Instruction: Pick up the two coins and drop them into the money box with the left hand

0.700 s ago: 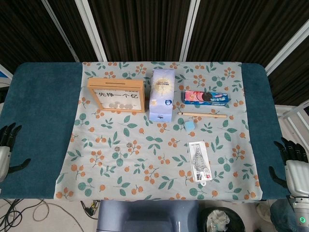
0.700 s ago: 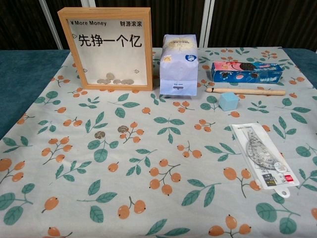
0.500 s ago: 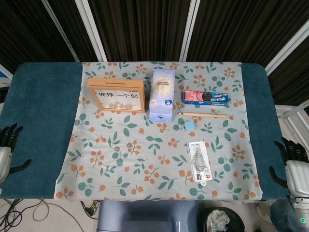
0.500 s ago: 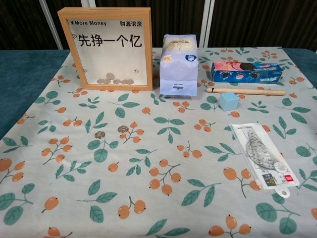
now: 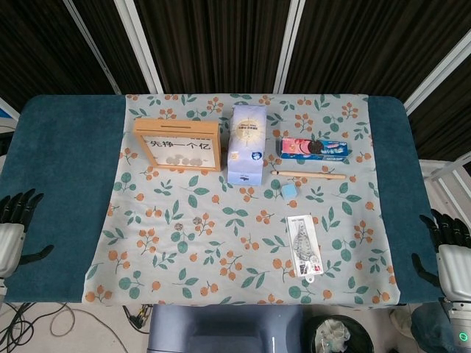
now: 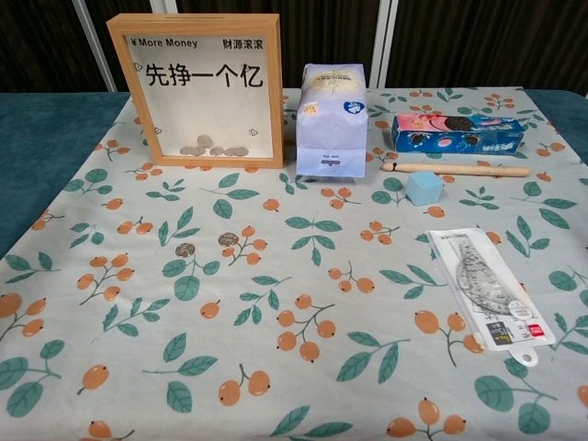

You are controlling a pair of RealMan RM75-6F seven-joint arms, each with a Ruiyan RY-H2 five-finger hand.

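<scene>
Two coins (image 6: 207, 244) are lying at six o'clock of the money box (image 6: 198, 90). Left hand (image 5: 13, 234) is waiting at nine o'clock, fingers apparently spread, empty.

left hand (image 5: 12, 232) empty, right hand (image 5: 449, 254) empty, fingers spread

My money box (image 6: 196, 90) reads "¥ More Money" and "财源滚滚" along its top, with "先挣一个亿" in large characters just beneath.
</scene>
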